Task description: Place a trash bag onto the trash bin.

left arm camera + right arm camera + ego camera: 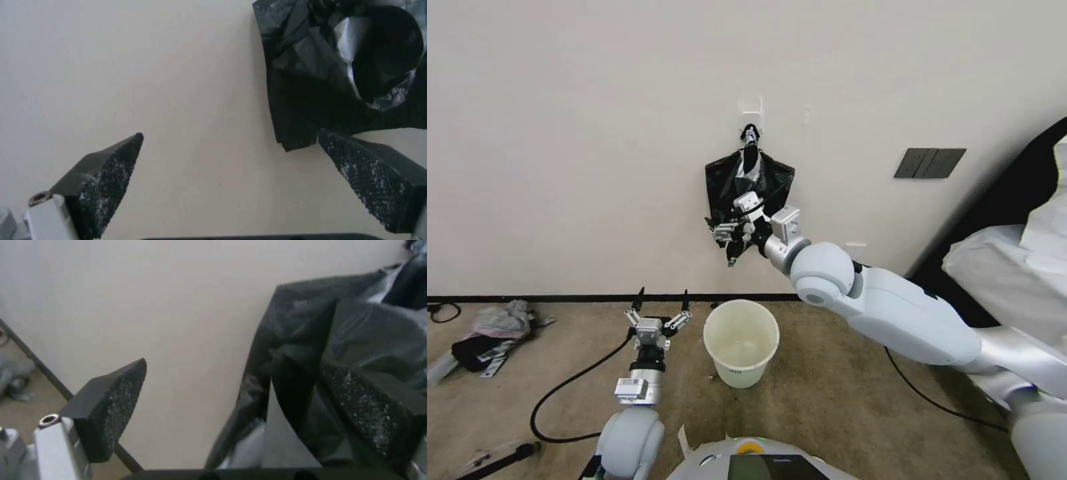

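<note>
A flat bundle of black bags (774, 177) hangs on the wall, pinched to a point at a hook. A single trash bag on its own is out of view. My right gripper (720, 232) is raised to the bundle's lower left corner and stands open. In the right wrist view the bundle (302, 340) lies against one finger, with its edge between the jaws of the right gripper (233, 363). The cream trash bin (740, 373) stands on the carpet below, with nothing in it. My left gripper (663, 293) is open, low and left of the bin. From the left wrist, the left gripper (230, 133) faces the wall below the bundle (311, 83).
A white hook plate (751, 110) holds the bundle. A dark wall plate (929, 163) sits to the right. Clothes (490, 330) lie on the floor at far left, and a black cable (570, 387) loops beside my left arm. White covered bulk (1014, 280) stands at right.
</note>
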Robot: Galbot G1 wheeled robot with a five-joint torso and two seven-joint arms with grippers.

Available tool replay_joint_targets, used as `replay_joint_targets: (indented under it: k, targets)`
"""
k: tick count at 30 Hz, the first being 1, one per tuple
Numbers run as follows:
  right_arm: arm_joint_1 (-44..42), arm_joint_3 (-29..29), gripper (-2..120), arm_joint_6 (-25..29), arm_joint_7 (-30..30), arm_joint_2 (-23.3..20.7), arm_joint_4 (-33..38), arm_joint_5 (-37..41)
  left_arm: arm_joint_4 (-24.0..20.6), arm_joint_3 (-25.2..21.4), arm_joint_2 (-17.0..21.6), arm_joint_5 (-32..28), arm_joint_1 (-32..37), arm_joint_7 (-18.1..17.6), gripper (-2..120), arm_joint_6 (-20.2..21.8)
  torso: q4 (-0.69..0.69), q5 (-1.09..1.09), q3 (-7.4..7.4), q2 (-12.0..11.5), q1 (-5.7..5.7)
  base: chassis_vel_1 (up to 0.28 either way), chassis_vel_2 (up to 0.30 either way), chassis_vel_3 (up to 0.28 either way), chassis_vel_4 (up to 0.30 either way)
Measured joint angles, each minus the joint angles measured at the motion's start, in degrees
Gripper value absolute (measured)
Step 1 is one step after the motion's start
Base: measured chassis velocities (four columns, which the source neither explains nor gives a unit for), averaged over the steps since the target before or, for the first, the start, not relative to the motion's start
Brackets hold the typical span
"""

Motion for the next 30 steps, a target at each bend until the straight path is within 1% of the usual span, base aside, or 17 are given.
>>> replay_joint_targets:
  k: [2, 3, 4, 5, 7, 9, 10, 12, 15, 16, 17, 20, 21, 23, 27, 28, 30]
  targets:
    - [0.07, -0.09, 95, -0.04, 0.05, -0.03, -0.04, 0.03, -0.02, 0.00, 0.02, -0.05, -0.03, 0.00, 100, 0.00, 0.00, 0.00, 0.00, 0.00, 0.00, 0.000, 0.000, 0.000, 0.000]
    - [0.83, -1.14, 89, -0.83, 1.04, -0.41, -0.48, 0.42, -0.21, -0.04, 0.06, -0.59, -0.18, 0.00, 100, 0.00, 0.00, 0.00, 0.00, 0.00, 0.00, 0.000, 0.000, 0.000, 0.000]
    - [0.83, -1.14, 89, -0.83, 1.04, -0.41, -0.48, 0.42, -0.21, -0.04, 0.06, -0.59, -0.18, 0.00, 100, 0.00, 0.00, 0.00, 0.00, 0.00, 0.00, 0.000, 0.000, 0.000, 0.000]
    - [1.45, -2.02, 82, -1.81, 2.34, -0.76, -0.79, 1.10, -0.32, -0.10, 0.05, -0.88, -0.19, 0.00, 100, 0.00, 0.00, 0.01, 0.00, 0.00, 0.00, 0.000, 0.000, 0.000, 0.000]
    - [1.74, -2.37, 78, -2.33, 2.92, -0.98, -0.96, 1.40, -0.34, -0.13, 0.01, -0.99, -0.17, 0.00, 100, -0.02, 0.00, 0.00, 0.00, 0.00, 0.00, 0.000, 0.000, 0.000, 0.000]
    - [2.75, -3.24, 67, -4.22, 4.86, -1.69, -1.51, 2.35, -0.35, -0.18, -0.16, -1.13, -0.04, -0.01, 100, -0.35, 0.00, 0.00, 0.00, 0.00, 0.00, 0.000, 0.000, 0.000, 0.000]
    - [2.75, -3.24, 67, -4.22, 4.86, -1.69, -1.51, 2.35, -0.35, -0.18, -0.16, -1.13, -0.04, -0.01, 100, -0.35, 0.00, 0.00, 0.00, 0.00, 0.00, 0.000, 0.000, 0.000, 0.000]
    - [3.63, -3.77, 54, -6.12, 7.07, -2.45, -1.93, 3.07, -0.36, -0.18, -0.35, -1.21, 0.06, -0.07, 100, -0.57, 0.01, 0.00, 0.00, 0.00, 0.00, 0.000, 0.000, 0.000, 0.000]
    - [4.16, -3.95, 49, -7.49, 8.26, -3.08, -1.93, 3.77, -0.43, -0.18, -0.42, -1.26, 0.04, -0.11, 100, -0.60, 0.00, 0.00, 0.00, 0.00, 0.00, 0.000, 0.000, 0.000, 0.000]
    - [4.67, -4.08, 43, -8.14, 9.08, -3.98, -1.78, 4.31, -0.55, -0.17, -0.47, -1.36, -0.09, -0.16, 100, -0.62, 0.00, 0.00, -0.01, 0.00, 0.00, 0.000, 0.000, 0.000, 0.000]
    - [4.75, -4.05, 36, -8.07, 9.16, -4.52, -1.52, 4.41, -0.62, -0.16, -0.48, -1.46, -0.20, -0.17, 100, -0.62, 0.00, 0.00, -0.01, 0.00, -0.01, 0.000, 0.000, 0.000, 0.000]
    - [4.75, -3.99, 33, -7.88, 9.16, -4.76, -1.28, 4.41, -0.64, -0.15, -0.48, -1.50, -0.25, -0.17, 100, -0.62, 0.00, 0.01, -0.01, 0.00, 0.00, 0.000, 0.000, 0.000, 0.000]
    - [4.67, -3.72, 25, -7.45, 9.15, -5.05, -0.88, 4.30, -0.65, -0.13, -0.44, -1.55, -0.29, -0.17, 100, -0.62, 0.00, 0.01, -0.01, 0.00, -0.01, 0.000, 0.000, 0.000, 0.000]
    - [4.22, -3.30, 14, -6.90, 9.10, -5.29, -0.38, 3.98, -0.65, -0.10, -0.34, -1.60, -0.37, -0.17, 100, -0.58, 0.00, 0.00, 0.00, 0.00, 0.00, 0.000, 0.000, 0.000, 0.000]
    - [3.76, -2.93, 10, -6.38, 9.01, -5.34, -0.25, 3.27, -0.65, -0.09, -0.29, -1.61, -0.42, -0.17, 100, -0.52, 0.00, 0.00, -0.01, 0.00, -0.01, 0.000, 0.000, 0.000, 0.000]
    - [3.38, -2.55, 0, -5.99, 8.89, -5.35, -0.25, 2.60, -0.66, -0.08, -0.24, -1.62, -0.43, -0.17, 100, -0.45, 0.00, 0.00, 0.00, 0.00, 0.00, 0.000, 0.000, 0.000, 0.000]
    - [1.94, -0.93, 0, -4.76, 8.65, -5.19, -0.26, 1.68, -0.79, -0.07, 0.00, -1.64, -0.44, -0.17, 100, -0.23, 0.01, 0.00, 0.00, 0.00, 0.00, 0.000, 0.000, 0.000, 0.000]
